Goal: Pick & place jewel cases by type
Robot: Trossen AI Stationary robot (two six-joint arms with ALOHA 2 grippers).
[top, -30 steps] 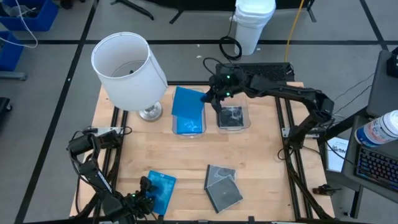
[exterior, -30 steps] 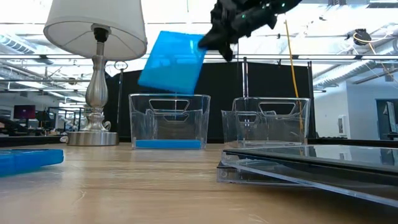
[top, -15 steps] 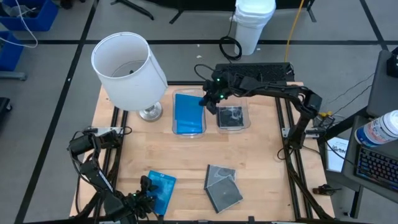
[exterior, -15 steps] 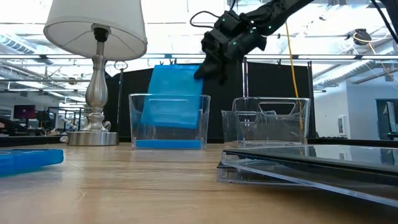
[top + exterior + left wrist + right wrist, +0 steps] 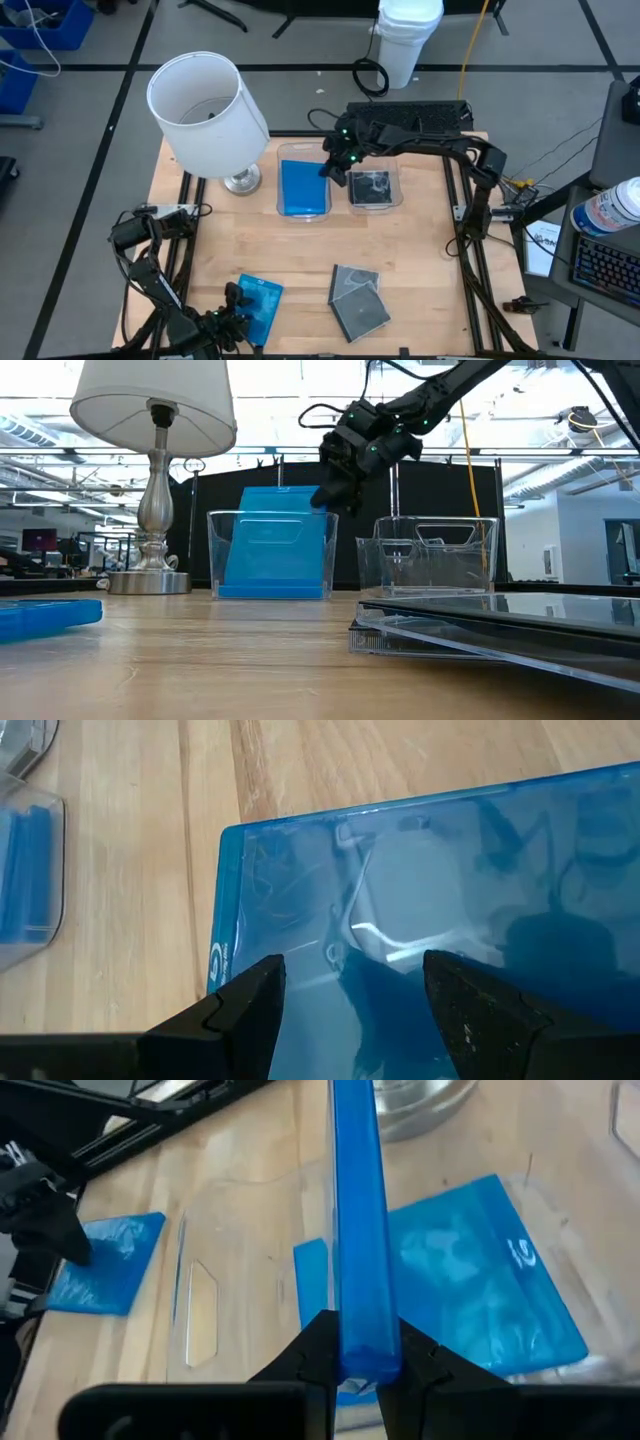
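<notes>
My right gripper is shut on a bright blue jewel case that stands almost upright inside the left clear bin, over another blue case lying flat on the bin's floor. The right bin holds a clear, grey-lined case. My left gripper is open at the table's near left, fingers on either side above a blue case lying flat. Two clear grey cases lie overlapping near the near edge. My right gripper pinches the blue case near its upper corner, one finger on each flat face, the case's thin edge showing between them. It comes from above, slanting from the right. The case stands tilted, its lower edge down in the bin.
A table lamp with a white shade stands at the far left, its base beside the left bin. A white bucket and cables lie on the floor beyond the far edge. Bare wood lies between bins and near cases.
My right gripper has come down over the left bin and shifted slightly toward the table's left. The blue case, first held tilted above the bin, has been lowered into it and turned nearly upright, with its lower edge now at the bin's bottom.
</notes>
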